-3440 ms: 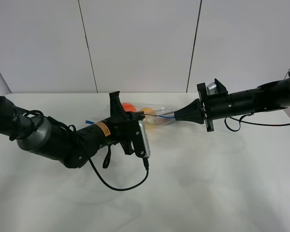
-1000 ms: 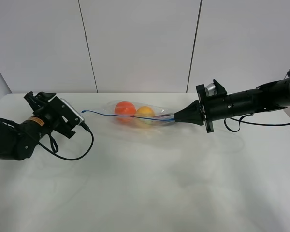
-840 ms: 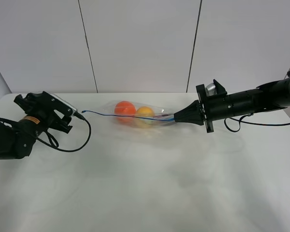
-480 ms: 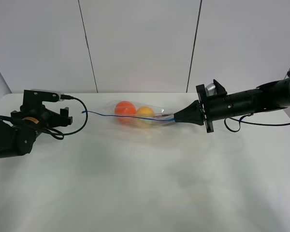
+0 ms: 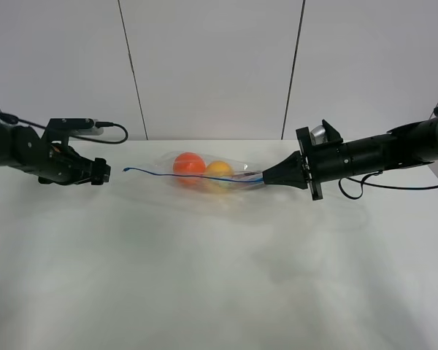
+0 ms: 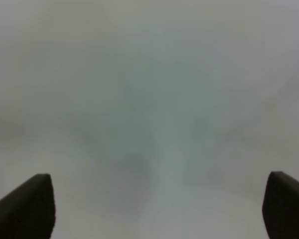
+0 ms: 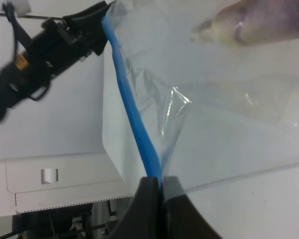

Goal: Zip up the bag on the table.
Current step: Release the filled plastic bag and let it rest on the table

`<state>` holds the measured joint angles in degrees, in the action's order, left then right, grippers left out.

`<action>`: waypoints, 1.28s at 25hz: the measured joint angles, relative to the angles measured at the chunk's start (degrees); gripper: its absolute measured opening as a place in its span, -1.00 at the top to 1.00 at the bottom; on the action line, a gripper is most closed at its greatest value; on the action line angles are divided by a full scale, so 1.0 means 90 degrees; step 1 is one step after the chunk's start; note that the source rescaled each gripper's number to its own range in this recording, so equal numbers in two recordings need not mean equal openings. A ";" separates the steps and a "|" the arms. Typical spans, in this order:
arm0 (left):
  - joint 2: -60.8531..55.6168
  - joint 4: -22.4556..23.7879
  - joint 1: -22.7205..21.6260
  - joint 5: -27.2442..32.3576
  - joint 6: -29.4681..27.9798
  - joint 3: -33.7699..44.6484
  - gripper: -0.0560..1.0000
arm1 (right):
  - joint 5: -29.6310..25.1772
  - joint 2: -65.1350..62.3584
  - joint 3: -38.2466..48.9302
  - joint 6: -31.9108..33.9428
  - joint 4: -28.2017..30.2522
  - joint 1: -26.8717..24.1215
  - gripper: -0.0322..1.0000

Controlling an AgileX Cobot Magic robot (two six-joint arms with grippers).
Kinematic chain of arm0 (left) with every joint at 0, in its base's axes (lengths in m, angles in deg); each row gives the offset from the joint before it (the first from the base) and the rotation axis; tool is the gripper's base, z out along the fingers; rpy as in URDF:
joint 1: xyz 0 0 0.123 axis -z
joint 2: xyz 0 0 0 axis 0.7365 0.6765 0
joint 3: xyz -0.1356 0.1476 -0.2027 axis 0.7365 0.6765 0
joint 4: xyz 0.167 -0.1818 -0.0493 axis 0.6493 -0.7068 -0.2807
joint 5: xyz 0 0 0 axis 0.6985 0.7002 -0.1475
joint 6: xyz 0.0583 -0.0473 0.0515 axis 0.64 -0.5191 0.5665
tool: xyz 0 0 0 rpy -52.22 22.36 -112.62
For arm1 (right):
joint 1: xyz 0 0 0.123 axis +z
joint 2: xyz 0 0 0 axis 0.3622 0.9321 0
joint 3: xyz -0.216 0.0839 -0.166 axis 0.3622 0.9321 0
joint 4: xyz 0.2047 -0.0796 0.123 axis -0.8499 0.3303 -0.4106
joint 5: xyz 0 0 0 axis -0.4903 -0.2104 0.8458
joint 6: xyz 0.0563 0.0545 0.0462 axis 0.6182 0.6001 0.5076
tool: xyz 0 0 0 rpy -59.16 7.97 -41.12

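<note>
Exterior high view. You have the bag (image 5: pixel 204 175) lying on the table (image 5: pixel 219 277) in the upper middle of the frame, long side running left to right. Its blue zipper strip (image 5: pixel 175 175) shows as a thin line from the bag's left tip across to the right end. An orange ball (image 5: pixel 188 162) and a yellow ball (image 5: pixel 219 169) sit side by side inside it, orange to the left. The right gripper (image 5: pixel 266 178) comes in from the right edge and pinches the bag's right end, fingers pressed together. The left gripper (image 5: pixel 102 173) is at upper left, near the strip's free left tip but apart from it. You cannot read its fingers from here.

Left wrist view. Two dark fingertips (image 6: pixel 25 206) sit far apart, so the left gripper (image 6: pixel 154 206) is spread wide with nothing between the tips. Past them is only blurred white surface.

Right wrist view. The right gripper (image 7: pixel 157 196) has its fingers closed flat on the blue zipper strip (image 7: pixel 132 114) at the bag's corner. The strip runs away from the fingers toward the dark left arm (image 7: pixel 45 45). Clear crinkled plastic (image 7: pixel 214 124) spreads beside the strip, with a purple item (image 7: pixel 269 25) inside. Whether the zipper track is sealed, you cannot tell.
</note>
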<state>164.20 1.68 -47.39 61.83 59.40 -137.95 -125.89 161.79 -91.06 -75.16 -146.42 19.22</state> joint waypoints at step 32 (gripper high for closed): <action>-0.1212 0.0466 -0.0145 0.6566 -0.0731 -0.3071 -1.00 | -0.0042 0.0000 0.0000 0.0000 0.0001 0.0000 0.94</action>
<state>153.28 5.87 -48.69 120.92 52.82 -165.59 -126.27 161.79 -91.06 -75.16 -146.41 19.22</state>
